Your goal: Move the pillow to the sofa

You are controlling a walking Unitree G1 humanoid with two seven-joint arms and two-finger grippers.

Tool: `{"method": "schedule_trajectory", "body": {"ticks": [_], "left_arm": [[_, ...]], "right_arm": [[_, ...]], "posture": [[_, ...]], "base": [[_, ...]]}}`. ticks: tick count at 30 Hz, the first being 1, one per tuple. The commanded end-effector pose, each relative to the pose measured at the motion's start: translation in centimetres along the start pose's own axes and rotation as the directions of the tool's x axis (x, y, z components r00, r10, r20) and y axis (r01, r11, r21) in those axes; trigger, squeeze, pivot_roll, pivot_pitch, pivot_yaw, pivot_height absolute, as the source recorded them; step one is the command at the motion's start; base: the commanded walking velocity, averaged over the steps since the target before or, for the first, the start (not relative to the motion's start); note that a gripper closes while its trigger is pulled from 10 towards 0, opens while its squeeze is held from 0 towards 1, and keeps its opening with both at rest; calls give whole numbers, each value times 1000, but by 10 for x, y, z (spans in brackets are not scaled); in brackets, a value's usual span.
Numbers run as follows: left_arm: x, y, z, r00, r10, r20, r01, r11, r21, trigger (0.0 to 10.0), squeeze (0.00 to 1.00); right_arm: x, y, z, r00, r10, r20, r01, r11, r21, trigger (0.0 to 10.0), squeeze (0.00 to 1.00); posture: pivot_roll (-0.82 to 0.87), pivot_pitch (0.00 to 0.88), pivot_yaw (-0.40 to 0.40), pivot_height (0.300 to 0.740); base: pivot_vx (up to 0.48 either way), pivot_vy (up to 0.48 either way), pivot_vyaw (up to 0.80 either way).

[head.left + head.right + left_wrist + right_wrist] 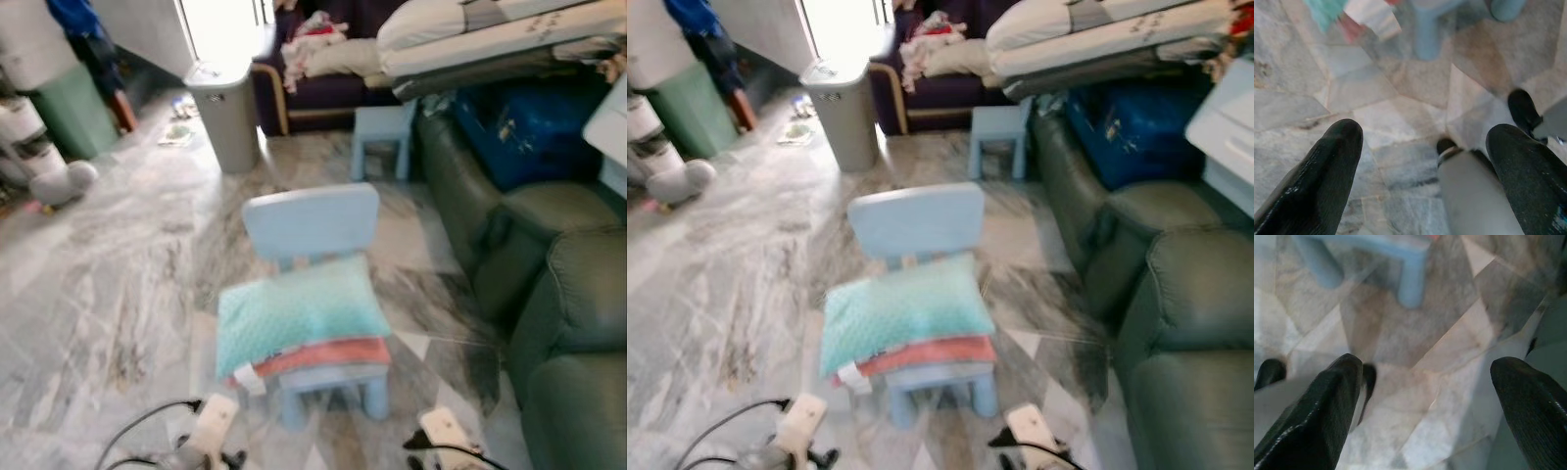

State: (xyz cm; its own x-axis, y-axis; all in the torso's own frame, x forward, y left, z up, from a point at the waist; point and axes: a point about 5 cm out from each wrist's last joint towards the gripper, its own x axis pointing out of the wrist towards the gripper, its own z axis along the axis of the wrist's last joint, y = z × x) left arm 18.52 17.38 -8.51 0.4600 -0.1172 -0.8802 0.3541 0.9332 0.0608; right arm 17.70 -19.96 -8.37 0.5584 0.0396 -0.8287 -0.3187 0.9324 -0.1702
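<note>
At the bottom edge of the head views, both arms are cut off by the frame, so only their pale wrists and cables show, and the whole scene is a little blurred. Beyond them stands a small light-blue chair on the marble floor, and the turquoise pillow lies across its seat, overhanging the seat on the robot's left, with a coral-red layer and a white tag showing under its front edge. What that red layer is cannot be made out.

The pillow sits ahead of and between the two arms, apart from both. In the left wrist view only a blurred corner of it and the tag appear, beyond the left tool; in the right wrist view the chair's blue legs stand past the right tool.

Each tool has its two black fingers spread wide, released, with bare floor between them and nothing held or touched.

To the robot's right runs the dark green sofa, its near seats partly out of frame. Farther back are a grey bin, a small blue stool, and stacked bedding on the sofa's far end.
</note>
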Motion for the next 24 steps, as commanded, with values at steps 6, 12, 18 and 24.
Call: {"method": "schedule_trajectory", "body": {"ticks": [6, 12, 18, 24], "left_arm": [[-3, 15, -6, 999, 43, -17, -43, 999, 1, 10000, 0], [-3, 15, -5, 999, 50, -12, -50, 999, 4, 10000, 0], [-4, 16, -5, 998, 58, -13, -57, 998, 8, 10000, 0], [-4, 17, -5, 997, 73, -13, -73, 997, 16, 10000, 0]], "right_arm": [[2, 14, 5, 999, 37, 13, -37, 999, -1, 10000, 0], [3, 14, 6, 999, 37, 11, -37, 999, -8, 10000, 0], [3, 15, 8, 999, 38, 14, -38, 999, -14, 10000, 0], [4, 16, 9, 999, 44, 15, -43, 999, -27, 10000, 0]], "posture": [[-143, 0, 61, 740], [-141, 0, 60, 740], [-139, 0, 59, 740], [-134, 0, 55, 740]], "base": [[404, 0, 0], [205, 0, 0], [0, 0, 0], [0, 0, 0]]}}
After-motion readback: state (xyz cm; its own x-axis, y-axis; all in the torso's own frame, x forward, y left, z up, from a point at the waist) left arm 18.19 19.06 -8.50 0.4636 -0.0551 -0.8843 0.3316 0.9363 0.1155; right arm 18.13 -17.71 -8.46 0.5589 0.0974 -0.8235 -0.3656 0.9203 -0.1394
